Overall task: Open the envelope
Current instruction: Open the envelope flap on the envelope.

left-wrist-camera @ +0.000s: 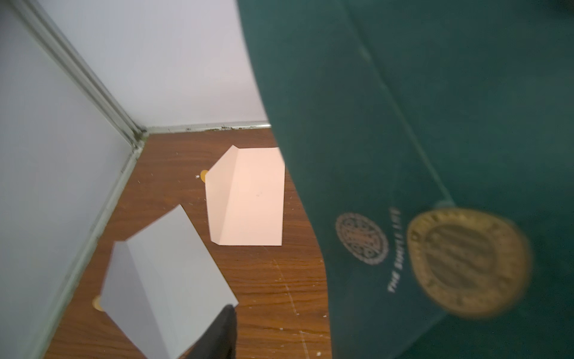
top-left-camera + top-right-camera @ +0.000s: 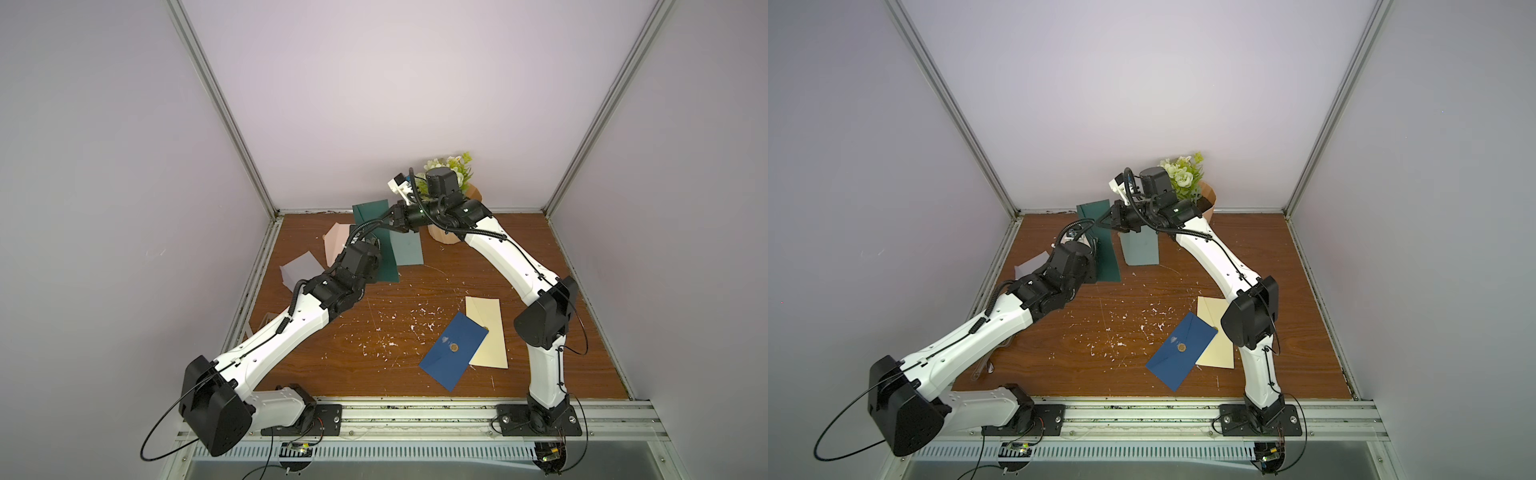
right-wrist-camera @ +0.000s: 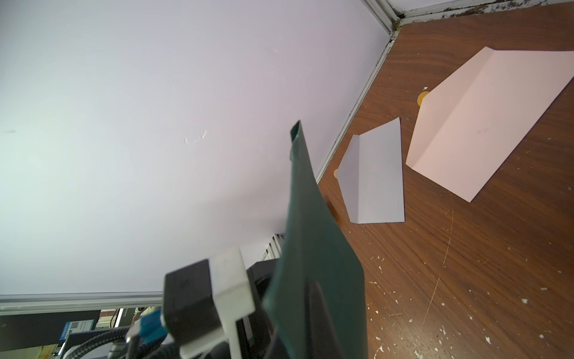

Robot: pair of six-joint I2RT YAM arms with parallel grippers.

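Note:
A dark green envelope (image 2: 373, 216) with a round gold seal (image 1: 466, 264) stands upright at the far middle of the table and curves a little. My right gripper (image 2: 395, 222) is shut on its upper edge; one dark finger (image 3: 318, 304) lies flat against the paper (image 3: 310, 233). My left gripper (image 2: 1094, 245) is high above the table beside the envelope (image 2: 1100, 249) and open. One of its fingers (image 1: 225, 329) shows apart from the envelope (image 1: 372, 124), with bare table between them. The other finger is hidden behind the paper.
A pink envelope (image 2: 336, 241) and a grey envelope (image 2: 297, 270) lie open at the far left. A sage envelope (image 2: 409, 249) lies behind the green one. A blue envelope (image 2: 453, 351) overlaps a cream one (image 2: 488, 328) at the front right. A flower pot (image 2: 449, 174) stands at the back wall.

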